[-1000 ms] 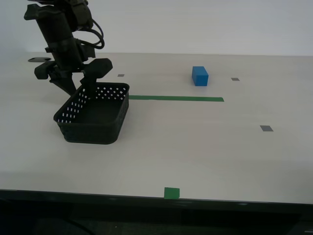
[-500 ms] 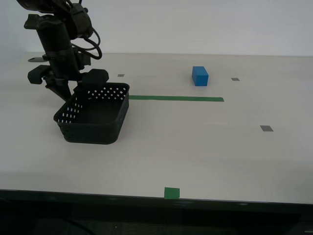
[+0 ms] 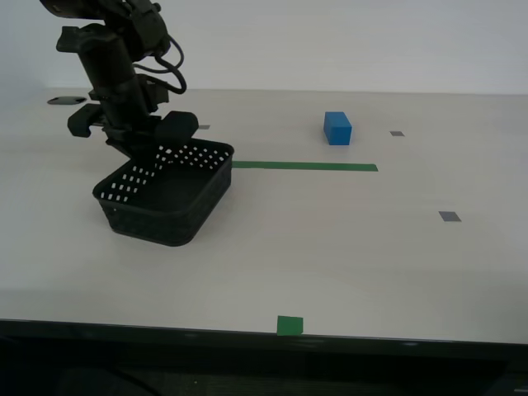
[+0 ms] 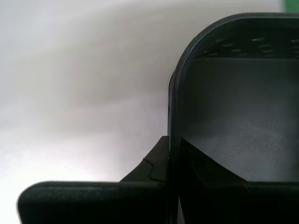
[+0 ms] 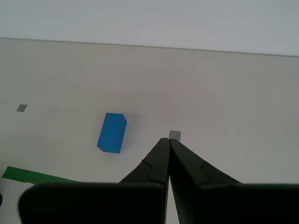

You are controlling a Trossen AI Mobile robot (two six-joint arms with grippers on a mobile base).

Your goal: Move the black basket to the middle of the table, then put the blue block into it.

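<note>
Black plastic basket (image 3: 165, 194), shallow, perforated sides: on the pale beige table (image 3: 330, 247) toward the exterior view's left, tilted, far rim raised. My second gripper (image 4: 169, 154): jaws clamped on the basket's rim, one finger (image 4: 156, 161) outside, the other apparently inside. Small bright-blue block (image 3: 337, 128): well apart, beyond the green tape strip (image 3: 301, 166). My first gripper (image 5: 168, 142): jaws closed, empty, near the block.

The black basket (image 3: 169, 191) has rows of holes, the blue block (image 3: 337, 128) plain faces, the table (image 3: 346, 239) pale beige.
</note>
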